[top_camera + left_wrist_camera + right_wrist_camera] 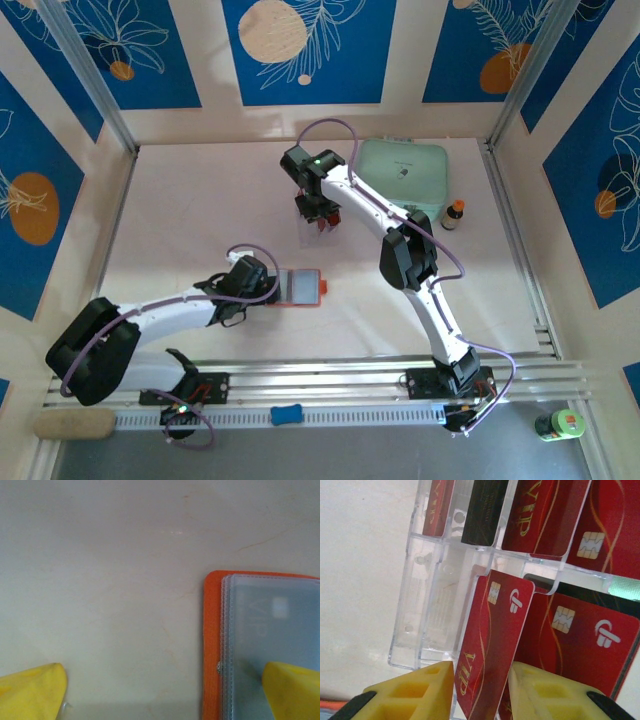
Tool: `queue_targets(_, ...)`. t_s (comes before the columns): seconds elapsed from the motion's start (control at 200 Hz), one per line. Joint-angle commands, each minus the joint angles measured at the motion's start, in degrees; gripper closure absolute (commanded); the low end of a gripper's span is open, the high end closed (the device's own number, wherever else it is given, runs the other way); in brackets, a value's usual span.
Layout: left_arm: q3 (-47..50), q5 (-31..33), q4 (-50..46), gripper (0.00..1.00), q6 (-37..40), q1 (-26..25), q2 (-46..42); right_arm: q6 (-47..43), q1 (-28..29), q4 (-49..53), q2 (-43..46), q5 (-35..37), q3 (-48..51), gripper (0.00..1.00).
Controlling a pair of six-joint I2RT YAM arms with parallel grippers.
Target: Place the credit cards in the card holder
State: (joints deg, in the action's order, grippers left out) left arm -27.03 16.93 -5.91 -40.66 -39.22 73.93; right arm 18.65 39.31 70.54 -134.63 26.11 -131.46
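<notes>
as the red card [492, 630] looks thin, stiff and slick, the right gripper [481, 682] closes on its flat faces while the left gripper [165, 687] gapes wide.

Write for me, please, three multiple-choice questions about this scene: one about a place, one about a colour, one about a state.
1. Where does the open card holder lie?
A. On the table, right beside the left tool
B. Hanging on the back wall
C. In the far left corner

2. What colour is the card that the right tool closes on?
A. Black
B. Red
C. Blue

3. In what state is the left tool?
A. Shut on a card
B. Shut on the card holder
C. Open, gripping nothing

1 A: the top view shows it at that tool's tip.
2 B: the card between the yellow fingers is red.
3 C: its fingers stand far apart, one over the clear sleeves, one over bare table.
</notes>
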Motion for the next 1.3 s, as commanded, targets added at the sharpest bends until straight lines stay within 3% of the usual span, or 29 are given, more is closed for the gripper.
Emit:
queue_targets(0.0, 0.8, -0.4, 0.7, 0.0, -0.8, 0.8, -1.0, 1.7, -0.8, 0.7, -0.4, -4.0, -0.8, 0.68)
queue_targets(0.335, 1.2, -0.6, 0.8, 0.0, -1.0, 0.9, -1.2, 3.1, -3.0, -2.1, 2.1, -8.7, 1.9, 0.81)
queue_targets(0.635, 1.1, -0.5, -0.2, 0.0, -1.0, 0.9, -2.0, 2.9, -3.5, -3.2, 4.1, -9.6, 2.5, 1.0)
queue_targets(0.95, -2.2, -0.1, -5.5, 0.0, -0.4, 1.0, -5.2, 2.5, -2.7, -6.3, 11.8, -12.2, 6.0, 1.0)
queue_targets(1.12, -5.7, -0.1, -9.0, 0.0, 0.7, 0.9, -6.3, 3.6, -1.4, -13.7, 21.1, -15.8, 16.2, 1.0)
queue_targets(1.295, -9.9, 0.0, -12.4, 0.0, 3.2, 0.9, -4.3, 8.3, -1.2, -29.1, 34.5, -22.2, 37.4, 1.0)
